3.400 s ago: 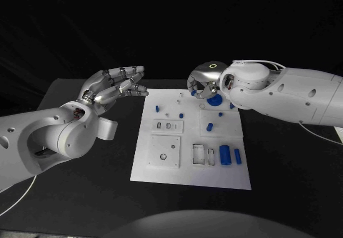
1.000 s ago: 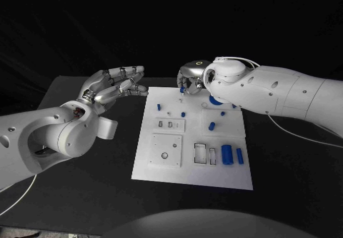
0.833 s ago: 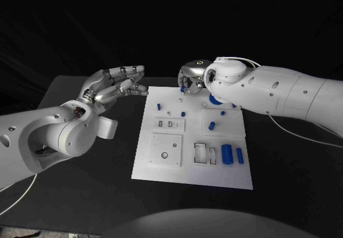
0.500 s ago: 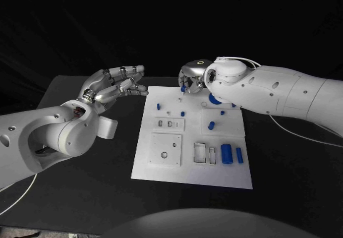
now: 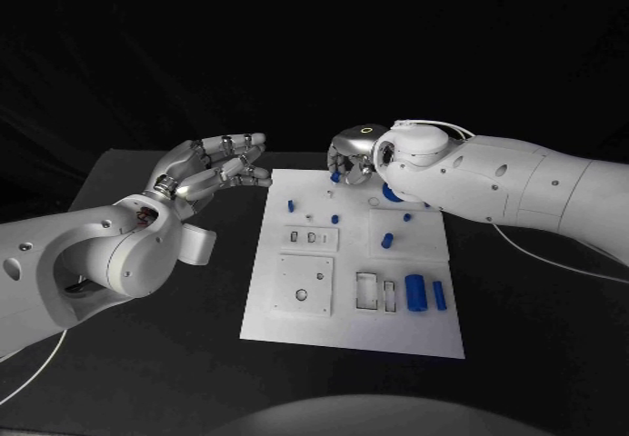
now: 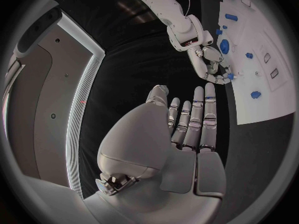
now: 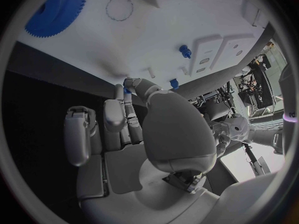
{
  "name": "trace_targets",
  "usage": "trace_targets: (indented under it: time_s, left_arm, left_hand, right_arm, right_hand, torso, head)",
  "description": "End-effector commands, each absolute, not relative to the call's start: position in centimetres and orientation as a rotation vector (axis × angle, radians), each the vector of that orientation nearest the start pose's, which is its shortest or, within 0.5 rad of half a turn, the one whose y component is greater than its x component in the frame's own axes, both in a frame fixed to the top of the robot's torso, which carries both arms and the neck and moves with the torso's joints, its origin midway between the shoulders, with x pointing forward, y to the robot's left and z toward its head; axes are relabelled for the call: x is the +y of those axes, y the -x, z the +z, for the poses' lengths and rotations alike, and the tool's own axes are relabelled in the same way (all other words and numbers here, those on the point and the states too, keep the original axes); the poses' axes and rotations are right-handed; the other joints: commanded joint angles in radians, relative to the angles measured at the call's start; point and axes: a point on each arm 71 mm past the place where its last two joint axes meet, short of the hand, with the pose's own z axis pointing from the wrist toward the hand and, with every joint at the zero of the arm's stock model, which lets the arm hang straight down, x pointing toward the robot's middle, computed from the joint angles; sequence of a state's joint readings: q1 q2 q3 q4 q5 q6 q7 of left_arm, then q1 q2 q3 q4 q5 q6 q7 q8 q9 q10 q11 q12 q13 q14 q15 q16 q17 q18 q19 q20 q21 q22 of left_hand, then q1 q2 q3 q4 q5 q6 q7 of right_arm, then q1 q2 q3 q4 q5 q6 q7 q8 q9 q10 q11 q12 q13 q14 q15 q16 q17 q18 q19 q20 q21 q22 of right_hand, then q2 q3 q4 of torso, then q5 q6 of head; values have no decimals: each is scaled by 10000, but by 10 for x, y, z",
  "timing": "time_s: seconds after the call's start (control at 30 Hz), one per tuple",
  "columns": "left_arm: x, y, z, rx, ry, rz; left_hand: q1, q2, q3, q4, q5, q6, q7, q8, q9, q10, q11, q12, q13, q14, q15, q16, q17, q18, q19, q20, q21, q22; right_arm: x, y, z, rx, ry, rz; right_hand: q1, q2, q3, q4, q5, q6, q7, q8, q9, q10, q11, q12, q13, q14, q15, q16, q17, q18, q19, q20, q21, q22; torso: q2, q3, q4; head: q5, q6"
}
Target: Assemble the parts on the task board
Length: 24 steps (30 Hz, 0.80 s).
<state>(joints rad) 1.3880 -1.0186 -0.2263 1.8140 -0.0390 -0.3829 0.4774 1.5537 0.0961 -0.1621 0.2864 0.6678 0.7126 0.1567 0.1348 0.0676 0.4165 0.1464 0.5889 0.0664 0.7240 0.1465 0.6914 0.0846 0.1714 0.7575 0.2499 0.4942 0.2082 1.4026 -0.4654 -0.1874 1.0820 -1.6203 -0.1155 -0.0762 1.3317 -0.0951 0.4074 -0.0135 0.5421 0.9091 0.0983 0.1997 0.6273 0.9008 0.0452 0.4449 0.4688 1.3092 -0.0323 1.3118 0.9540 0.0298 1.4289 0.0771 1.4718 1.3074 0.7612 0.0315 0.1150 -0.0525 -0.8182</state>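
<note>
The white task board point(image 5: 347, 327) lies in the middle of the black table. My right hand point(image 5: 352, 160) hovers over its far edge, and the thumb and a finger pinch a small blue part point(image 7: 127, 90). That part point(image 6: 229, 76) sits at the fingertips of the right hand point(image 6: 211, 64) just above the board point(image 6: 274, 99). Beside it on the board point(image 7: 187, 15) lies a blue gear point(image 7: 55, 9), and my right arm half hides that gear point(image 5: 394, 193). My left hand point(image 5: 216, 163) hangs to the left of the board's far corner with its fingers point(image 6: 201, 119) spread, holding nothing.
Small blue pegs point(image 5: 290, 204) point(image 5: 335, 219) point(image 5: 387, 240) stand in the board's far half. A thick blue cylinder point(image 5: 415, 292) and a thinner one point(image 5: 438, 295) lie near its right front, beside two rectangular slots point(image 5: 376, 292). A square plate with a hole point(image 5: 303, 283) sits left of them.
Since 3.4 s ago my right hand has moved left from over the gear, along the board's far edge, and dipped slightly. The left hand has kept its place; the view has shifted a little.
</note>
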Motion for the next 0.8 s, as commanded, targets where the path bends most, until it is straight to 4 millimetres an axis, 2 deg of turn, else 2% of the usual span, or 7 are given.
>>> trace_targets:
  time_s: [0.03,0.33,0.57,0.67,0.77,0.8]
  left_arm:
    - [211,-435,-136,14327,9132,-16046]
    - [211,-435,-136,14364,9155,-16020]
    - [210,-435,-136,14391,9158,-16027]
    - [210,-435,-136,14401,9164,-16018]
    - [210,-435,-136,14412,9173,-16008]
    - [210,-435,-136,14417,9176,-16004]
  left_hand:
    - [96,-21,60,7,55,33,38,33,7,8,34,68,-15,-66,29,45,-18,40,-86,-2,-61,-14]
    - [140,-14,86,3,53,33,44,40,6,10,40,73,-15,-65,27,51,-25,41,-93,-3,-56,-11]
    - [140,-14,86,3,53,33,44,40,6,10,40,73,-15,-65,27,51,-25,41,-93,-3,-56,-11]
    - [158,-14,96,1,51,33,48,43,6,11,43,76,-16,-64,26,54,-28,42,-96,-2,-53,-10]
    - [162,-15,98,1,51,32,48,43,5,10,44,76,-16,-64,26,55,-28,42,-97,-3,-53,-10]
    - [162,-15,98,1,51,32,48,43,5,10,44,76,-16,-64,26,55,-28,42,-97,-3,-53,-10]
  right_arm:
    - [-125,-569,-158,17060,5526,3816]
    - [-123,-568,-158,17142,5548,3814]
    - [-125,-568,-160,17290,5520,3593]
    - [-125,-568,-160,17351,5519,3492]
    - [-126,-567,-161,17428,5529,3402]
    - [-126,-567,-162,17464,5535,3375]
  right_hand:
    - [33,10,29,-37,31,11,-22,-48,6,-48,32,-52,-14,-29,-16,-42,-7,135,-48,22,-51,1530]
    - [27,1,30,-45,-26,-24,-18,-95,-16,-75,38,-98,-22,-51,-11,-64,-42,140,-64,25,-66,1521]
    - [6,-60,70,-88,-144,-196,-44,-304,-125,-362,104,-359,-73,-202,34,-200,-257,178,-203,58,-183,1432]
    - [-37,-117,65,-103,-387,-320,-122,-444,-199,-657,170,-544,-95,-322,89,-295,-405,208,-322,101,-285,1355]
    - [-123,-175,9,-83,-978,-619,-320,-687,-324,-1047,304,-731,-89,-510,198,-432,-632,252,-507,185,-443,1238]
    - [-164,-200,-36,-68,-1304,-726,-388,-792,-394,-1270,350,-820,-76,-620,249,-506,-758,276,-604,231,-529,1178]
  torso:
    - [3,2,8]
    - [4,0,0]
    - [4,6,3]
    - [5,9,2]
    - [7,8,-1]
    - [8,8,-3]
  head:
    - [-7,35]
    - [16,-42]
    - [60,-90]
    - [71,-102]
    - [77,-113]
    - [80,-118]
